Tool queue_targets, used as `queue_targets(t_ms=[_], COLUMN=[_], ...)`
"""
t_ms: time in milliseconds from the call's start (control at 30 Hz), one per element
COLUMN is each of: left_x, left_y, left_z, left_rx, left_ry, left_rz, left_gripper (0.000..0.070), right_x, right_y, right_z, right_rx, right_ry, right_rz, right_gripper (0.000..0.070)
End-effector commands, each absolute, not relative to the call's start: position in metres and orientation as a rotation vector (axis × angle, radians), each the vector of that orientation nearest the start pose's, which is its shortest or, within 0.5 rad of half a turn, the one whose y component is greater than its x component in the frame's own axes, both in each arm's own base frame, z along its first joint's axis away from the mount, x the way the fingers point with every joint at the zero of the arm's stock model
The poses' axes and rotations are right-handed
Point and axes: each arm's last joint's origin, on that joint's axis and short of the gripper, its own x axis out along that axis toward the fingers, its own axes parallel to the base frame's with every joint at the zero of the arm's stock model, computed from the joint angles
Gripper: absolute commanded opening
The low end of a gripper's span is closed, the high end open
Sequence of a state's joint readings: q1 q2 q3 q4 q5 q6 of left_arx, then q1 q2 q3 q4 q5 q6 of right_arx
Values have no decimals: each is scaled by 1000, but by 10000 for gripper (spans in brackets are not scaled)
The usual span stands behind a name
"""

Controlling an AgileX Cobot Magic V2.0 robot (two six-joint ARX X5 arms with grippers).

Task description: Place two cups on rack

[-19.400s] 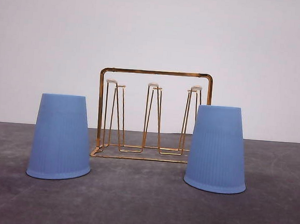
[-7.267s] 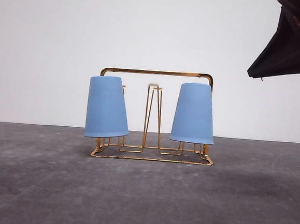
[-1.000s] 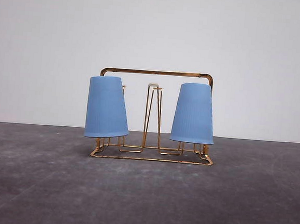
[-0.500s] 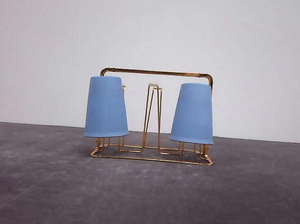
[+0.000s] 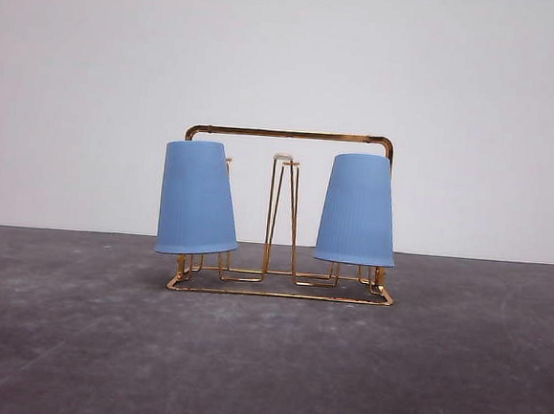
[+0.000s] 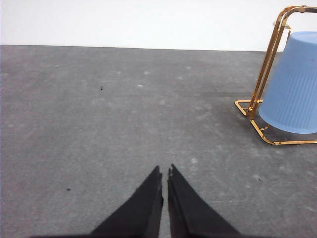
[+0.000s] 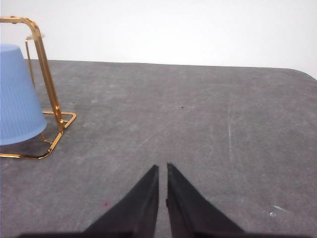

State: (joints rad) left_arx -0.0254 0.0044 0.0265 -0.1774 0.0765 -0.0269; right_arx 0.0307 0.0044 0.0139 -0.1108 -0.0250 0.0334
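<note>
Left gripper (image 6: 164,171) and right gripper (image 7: 162,167): fingers pressed together, empty, above bare grey table (image 5: 264,369), apart from rack (image 5: 286,213). Left cup (image 5: 197,199) and right cup (image 5: 357,210): upside down over the rack's end pegs, left one slightly tilted.

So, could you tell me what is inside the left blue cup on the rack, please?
The left cup sits upside down over the rack, tilted a little. Gold wire legs show just below its rim, so a peg presumably runs up inside, but the cup's wall hides it.
</note>
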Motion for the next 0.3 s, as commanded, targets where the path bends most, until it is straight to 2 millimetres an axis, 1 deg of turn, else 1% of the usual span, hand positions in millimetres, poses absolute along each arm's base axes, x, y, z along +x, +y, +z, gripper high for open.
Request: queue_targets(t_ms=[0,267], left_x=[96,96], left_y=[-5,-5], left_z=[150,150], left_rx=[-36,-36], left_ry=[176,176], left_rz=[-96,-96], left_gripper=[0,0], right_x=[97,97], right_y=[4,4], right_z=[158,158], right_rx=[42,41], right_ry=[90,90], right_rz=[54,54], right_gripper=[28,28])
